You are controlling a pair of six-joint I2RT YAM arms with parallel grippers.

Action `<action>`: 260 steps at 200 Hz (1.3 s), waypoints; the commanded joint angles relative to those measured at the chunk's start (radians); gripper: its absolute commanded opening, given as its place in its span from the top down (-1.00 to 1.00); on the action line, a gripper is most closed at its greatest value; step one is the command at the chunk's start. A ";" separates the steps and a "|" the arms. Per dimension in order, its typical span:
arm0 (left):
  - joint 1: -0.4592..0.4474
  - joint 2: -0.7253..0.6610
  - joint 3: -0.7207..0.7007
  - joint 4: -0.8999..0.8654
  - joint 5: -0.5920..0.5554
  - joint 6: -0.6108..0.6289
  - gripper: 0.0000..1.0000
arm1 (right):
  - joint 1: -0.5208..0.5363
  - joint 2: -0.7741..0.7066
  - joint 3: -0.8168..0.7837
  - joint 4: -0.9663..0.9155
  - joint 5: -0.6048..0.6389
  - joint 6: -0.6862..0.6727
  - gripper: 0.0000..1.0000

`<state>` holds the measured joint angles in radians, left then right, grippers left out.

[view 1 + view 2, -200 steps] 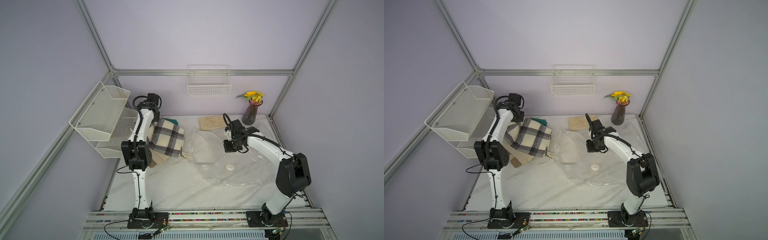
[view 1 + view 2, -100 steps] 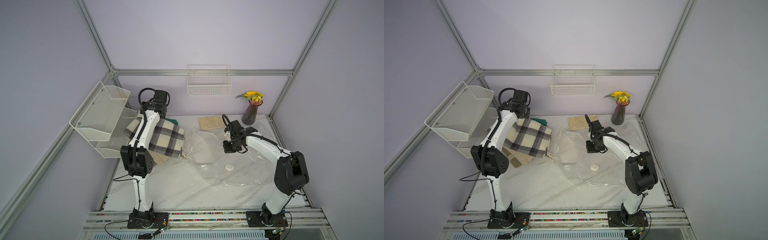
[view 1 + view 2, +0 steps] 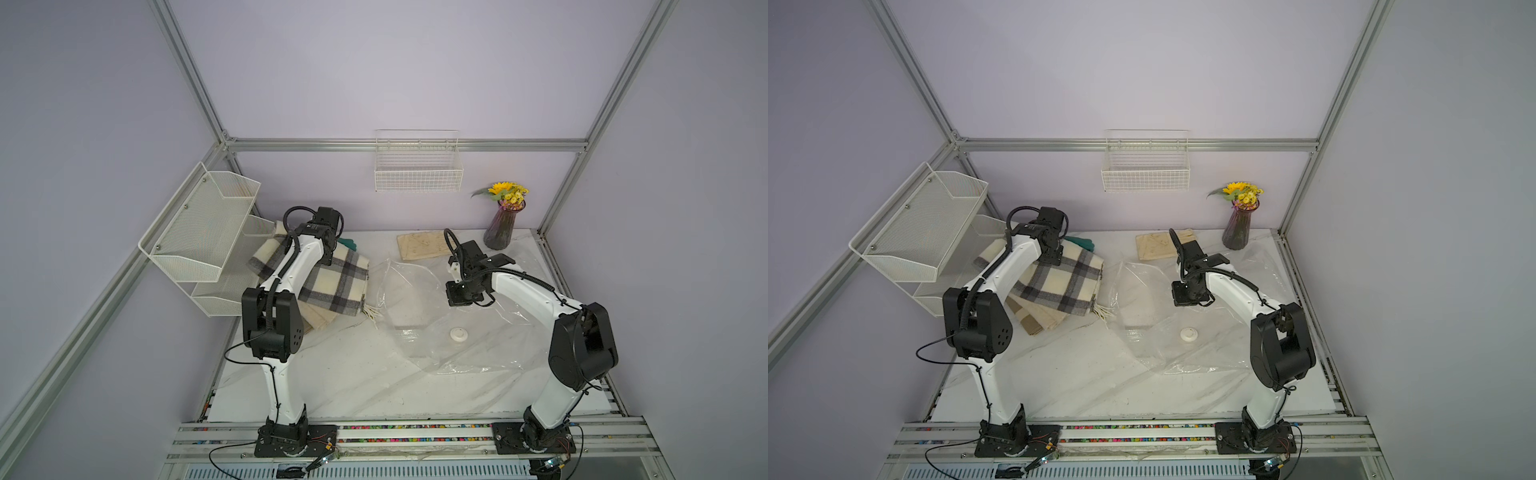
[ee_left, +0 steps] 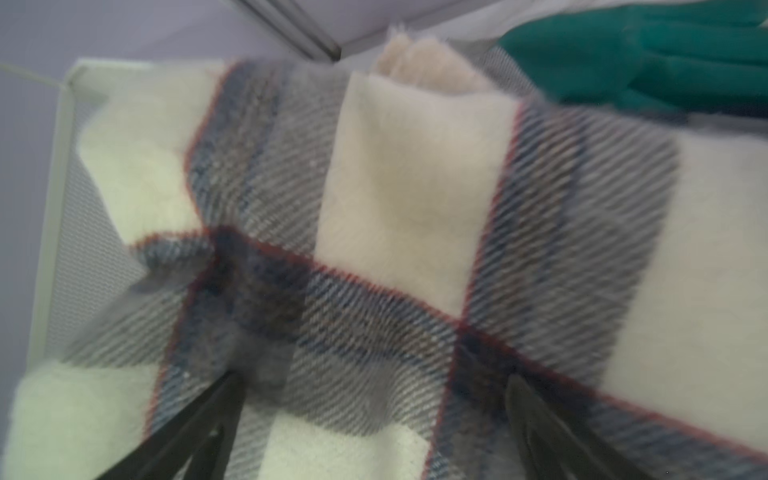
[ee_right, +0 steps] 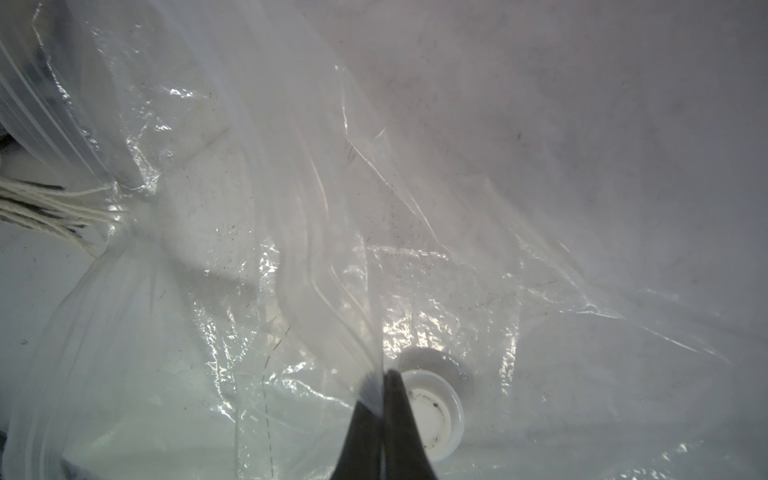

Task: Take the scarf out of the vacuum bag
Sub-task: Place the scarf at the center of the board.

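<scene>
The cream and grey plaid scarf (image 3: pixel 336 278) (image 3: pixel 1059 278) (image 4: pixel 415 187) lies folded at the back left of the table, outside the vacuum bag (image 3: pixel 415 299) (image 3: pixel 1142 291) (image 5: pixel 249 249). Its fringe (image 5: pixel 41 208) reaches the bag's mouth. My left gripper (image 3: pixel 327 254) (image 4: pixel 374 376) hovers just over the scarf, open, with nothing between its fingers. My right gripper (image 3: pixel 457 297) (image 5: pixel 382 374) is shut on a pinch of the bag's clear plastic and holds it lifted. The white valve cap (image 3: pixel 459 335) (image 5: pixel 432 411) sits on the bag below it.
A beige folded cloth (image 3: pixel 320 320) lies under the scarf, and a green glove (image 3: pixel 347 242) (image 4: pixel 644 54) lies behind it. A white mesh shelf (image 3: pixel 199 232) crowds the left edge. A tan board (image 3: pixel 422 245) and a vase of flowers (image 3: pixel 500 228) stand at the back.
My left gripper has opened and let go of the scarf, and its wrist has shifted slightly toward the front. The scarf now rests on the cloth pile. The right arm has barely moved.
</scene>
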<state>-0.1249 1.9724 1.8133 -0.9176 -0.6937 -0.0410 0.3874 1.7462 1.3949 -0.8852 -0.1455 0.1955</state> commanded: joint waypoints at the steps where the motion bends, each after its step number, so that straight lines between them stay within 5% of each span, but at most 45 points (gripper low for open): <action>1: 0.052 -0.089 -0.021 0.027 -0.015 -0.083 -0.99 | 0.007 0.004 -0.009 0.000 0.009 -0.026 1.00; 84: 0.161 0.019 -0.105 0.027 0.214 -0.213 -0.89 | 0.011 -0.004 -0.016 0.003 0.018 -0.025 1.00; 115: 0.167 0.039 -0.101 0.023 0.208 -0.218 -0.24 | 0.012 -0.013 -0.022 0.005 0.019 -0.023 1.00; 141: 0.189 0.031 -0.108 0.021 0.191 -0.223 -0.22 | 0.013 -0.015 -0.025 0.007 0.017 -0.018 1.00; 157: 0.223 0.048 -0.106 0.000 0.244 -0.234 0.00 | 0.014 -0.016 -0.021 0.007 0.016 -0.017 1.00; 174: 0.246 0.081 -0.089 -0.035 0.279 -0.242 0.70 | 0.013 -0.017 -0.022 0.007 0.017 -0.017 1.00; 183: 0.247 0.091 -0.080 -0.044 0.281 -0.242 0.89 | 0.013 -0.019 -0.023 0.007 0.017 -0.017 1.00; 260: 0.125 0.010 0.103 -0.060 0.156 -0.140 0.63 | 0.014 -0.013 -0.018 0.005 0.014 -0.015 1.00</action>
<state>0.0513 2.0197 1.8339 -0.9768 -0.4469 -0.2386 0.3946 1.7458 1.3815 -0.8822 -0.1284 0.1959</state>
